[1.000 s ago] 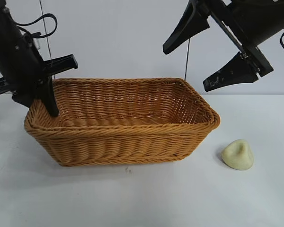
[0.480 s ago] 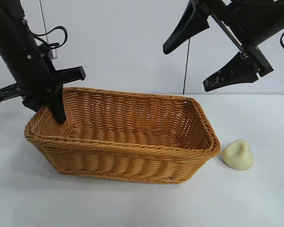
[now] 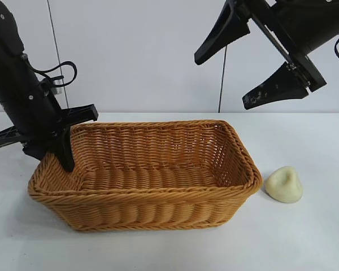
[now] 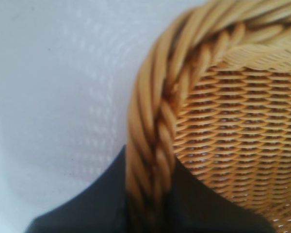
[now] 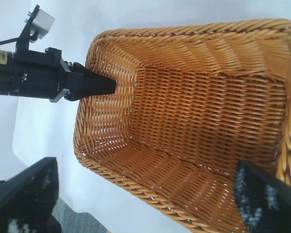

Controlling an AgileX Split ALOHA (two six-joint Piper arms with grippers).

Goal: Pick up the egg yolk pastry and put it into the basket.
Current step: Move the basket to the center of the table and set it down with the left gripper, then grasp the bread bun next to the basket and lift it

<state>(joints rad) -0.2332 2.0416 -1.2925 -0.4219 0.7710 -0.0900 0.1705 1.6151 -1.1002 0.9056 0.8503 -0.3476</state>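
At the table's (image 3: 305, 237) right side, just beside the basket's right end and apart from it, sits the pastry (image 3: 284, 185), untouched. It rests on its broad base, pinched peak up and tipped slightly toward the basket; a squat lump, with no clear long axis beyond that upward taper.

Basket (image 3: 158, 195) lies mid-table, long axis running left to right in the exterior view, mouth open upward, nothing inside.

Left claw (image 3: 48, 148) points steeply down at the basket's left end. One finger hangs inside the wall, the other outside, astride the braided rim; the wrist view shows rim between the dark fingers. Whether it pinches the rim or stands slack around it, cannot tell.

Right claw (image 3: 251, 68) hangs high above the basket's right end, fingers spread wide, holding nothing.

Judged step: basket placement or steadying by the left arm; the pick itself not yet begun. Next move likely falls to the right arm: come down and outward past the basket's right end, centre the spread fingers over the peak, close gently on the soft sides, lift clear of the rim, release over the basket floor.
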